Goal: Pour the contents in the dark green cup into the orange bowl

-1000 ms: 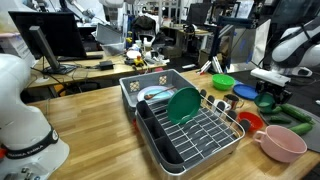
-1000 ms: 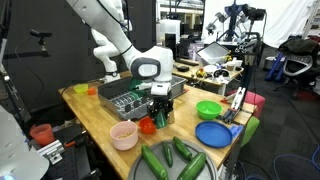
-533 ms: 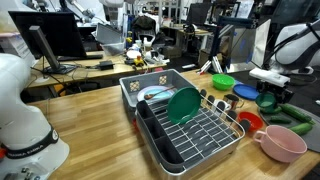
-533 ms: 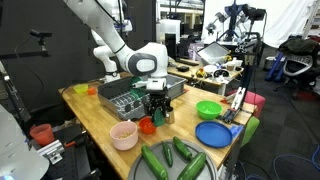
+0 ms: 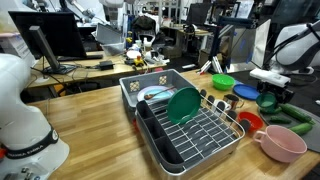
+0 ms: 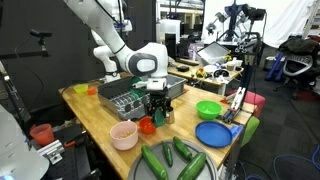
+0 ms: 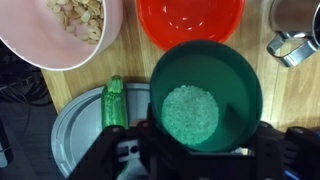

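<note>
My gripper is shut on the dark green cup, held upright; pale grainy contents lie in its bottom. In the wrist view the orange bowl is just beyond the cup's rim, at the top of the frame. In both exterior views the cup hangs in the gripper a little above the table, next to the orange bowl.
A pale pink bowl with food pieces stands beside the orange bowl. A dish rack holds a teal plate. A lime bowl, blue dish, grey tray with green vegetables and metal cup lie nearby.
Between one second and half a second ago the gripper with the cup held still over the table. Since then nothing has visibly moved.
</note>
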`<state>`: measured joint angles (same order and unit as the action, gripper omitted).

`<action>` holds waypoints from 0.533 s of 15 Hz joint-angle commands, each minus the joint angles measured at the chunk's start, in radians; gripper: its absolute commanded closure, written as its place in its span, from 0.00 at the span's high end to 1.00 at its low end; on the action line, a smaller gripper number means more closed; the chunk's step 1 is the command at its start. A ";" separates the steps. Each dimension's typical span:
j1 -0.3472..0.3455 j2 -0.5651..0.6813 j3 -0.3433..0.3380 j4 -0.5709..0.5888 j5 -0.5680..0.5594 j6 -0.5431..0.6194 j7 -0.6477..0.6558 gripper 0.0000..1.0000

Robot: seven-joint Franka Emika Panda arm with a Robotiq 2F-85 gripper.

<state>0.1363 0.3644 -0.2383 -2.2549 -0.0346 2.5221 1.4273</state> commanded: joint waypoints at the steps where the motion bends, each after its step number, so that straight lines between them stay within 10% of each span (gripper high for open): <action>1: 0.018 -0.010 -0.007 -0.004 -0.100 -0.008 0.080 0.45; 8: 0.072 -0.016 0.009 -0.017 -0.273 -0.040 0.217 0.45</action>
<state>0.1960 0.3634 -0.2356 -2.2582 -0.2507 2.5107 1.5927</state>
